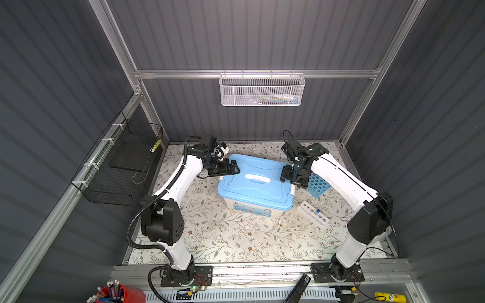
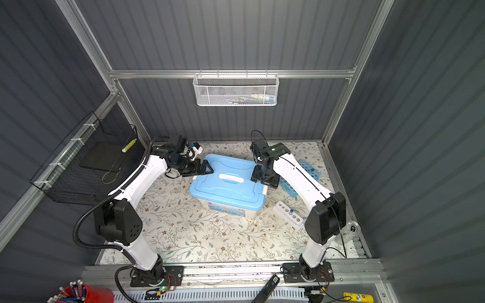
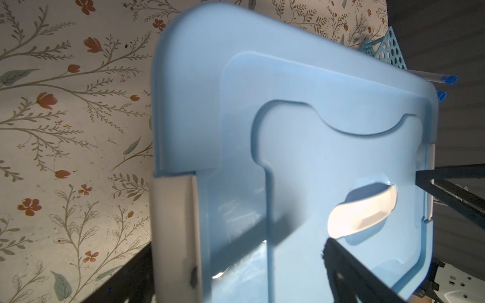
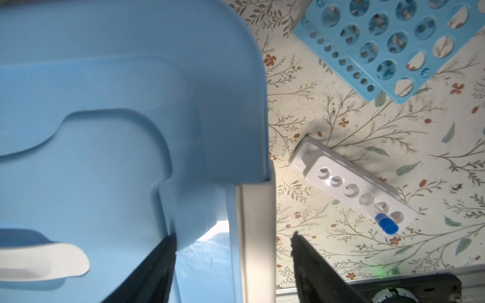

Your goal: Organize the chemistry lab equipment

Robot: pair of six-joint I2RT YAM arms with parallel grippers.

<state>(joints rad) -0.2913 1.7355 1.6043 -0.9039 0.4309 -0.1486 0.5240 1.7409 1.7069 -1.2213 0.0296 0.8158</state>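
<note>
Left gripper [image 1: 234,168] and right gripper [image 1: 284,174] are hovering at opposite ends of the lidded bin [image 1: 236,189] mid-table, jaws spread wide, straddling its left latch [image 3: 173,223] and right latch [image 4: 257,236]. The blue rack [image 1: 319,183] is sitting just right of the bin. The white rack [image 1: 308,210], nearer, is holding one blue-capped tube [image 1: 318,211].

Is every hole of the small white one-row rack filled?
No, the small white rack holds only one clear blue-capped tube; other holes look empty.
</note>
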